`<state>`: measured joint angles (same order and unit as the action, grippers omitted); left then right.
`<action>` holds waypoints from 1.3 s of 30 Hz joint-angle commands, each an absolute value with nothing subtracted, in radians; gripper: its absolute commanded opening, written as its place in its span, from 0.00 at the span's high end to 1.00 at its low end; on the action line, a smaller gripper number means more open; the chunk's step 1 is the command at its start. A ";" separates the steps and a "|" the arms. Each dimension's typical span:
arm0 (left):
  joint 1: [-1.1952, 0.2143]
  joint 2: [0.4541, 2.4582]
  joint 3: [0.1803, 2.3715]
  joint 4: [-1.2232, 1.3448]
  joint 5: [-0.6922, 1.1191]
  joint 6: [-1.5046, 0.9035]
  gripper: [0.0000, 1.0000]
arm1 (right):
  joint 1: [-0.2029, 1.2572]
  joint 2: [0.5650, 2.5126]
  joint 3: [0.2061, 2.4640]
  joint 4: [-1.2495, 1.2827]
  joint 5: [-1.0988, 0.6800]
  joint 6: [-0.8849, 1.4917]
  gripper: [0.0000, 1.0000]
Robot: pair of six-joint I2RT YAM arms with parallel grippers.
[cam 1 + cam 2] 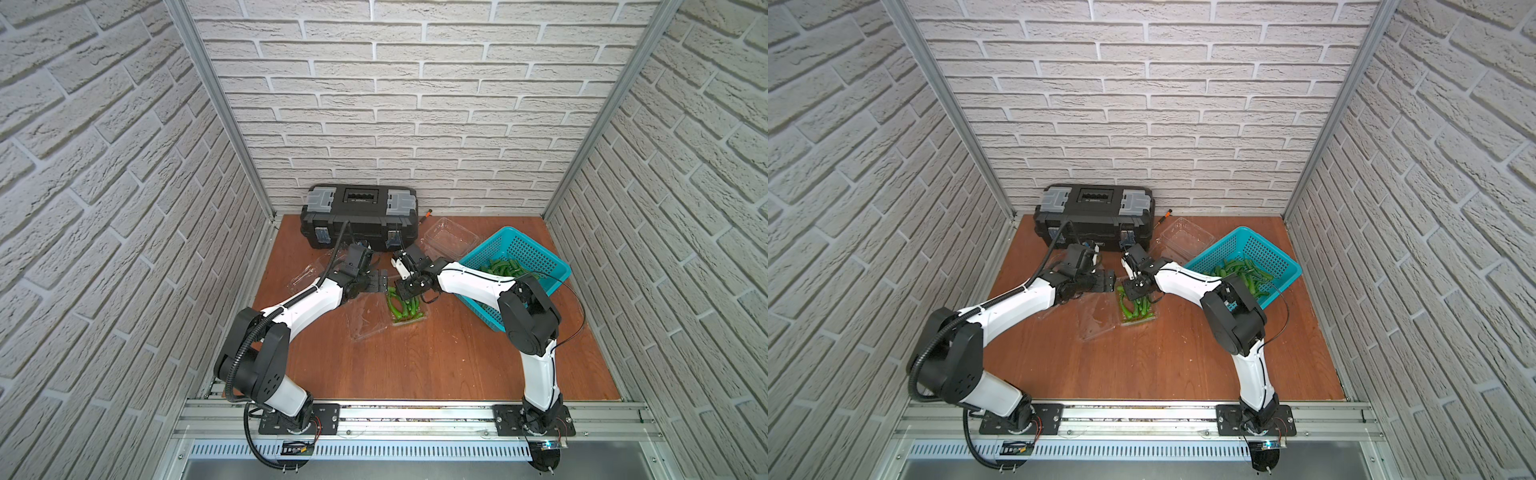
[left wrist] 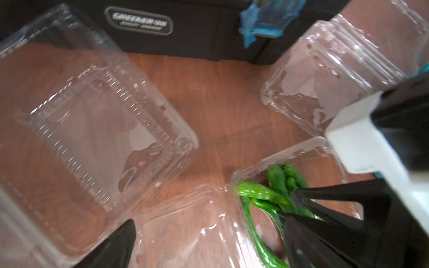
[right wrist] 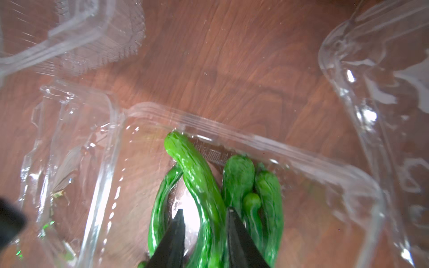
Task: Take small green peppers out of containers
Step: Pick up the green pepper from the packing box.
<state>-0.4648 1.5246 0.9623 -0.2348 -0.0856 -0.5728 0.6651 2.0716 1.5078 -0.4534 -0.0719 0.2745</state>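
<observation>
An open clear container (image 1: 409,325) lies mid-table with several small green peppers (image 1: 398,309) in it and its lid (image 1: 365,322) flapped out to the left. My right gripper (image 1: 409,298) reaches down into it and is open around one long pepper (image 3: 192,167), which runs between its black fingertips (image 3: 180,215). My left gripper (image 1: 382,282) hovers wide open over the lid (image 2: 197,232) with nothing between its fingers. Two empty containers lie open, one at the left (image 1: 307,274) and one at the back right (image 1: 451,239).
A teal basket (image 1: 540,253) at the right holds more peppers (image 1: 503,268); the right arm passes over its near corner. A black toolbox (image 1: 359,216) stands against the back wall with a screwdriver (image 1: 426,216) beside it. The two grippers are close together.
</observation>
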 commanded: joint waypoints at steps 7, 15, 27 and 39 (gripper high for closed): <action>-0.425 1.470 0.913 -0.187 -0.149 -0.701 0.02 | 0.672 2.128 1.529 -0.436 -0.082 0.262 0.68; -0.420 1.475 0.917 -0.192 -0.148 -0.713 0.02 | 0.678 2.157 1.526 -0.442 -0.071 0.254 0.70; -0.413 1.502 0.942 -0.214 -0.135 -0.716 0.02 | 0.681 2.103 1.472 -0.382 -0.053 0.266 0.96; -0.410 1.499 0.963 -0.252 -0.132 -0.695 0.02 | 0.671 1.938 1.405 -0.306 -0.034 0.281 0.98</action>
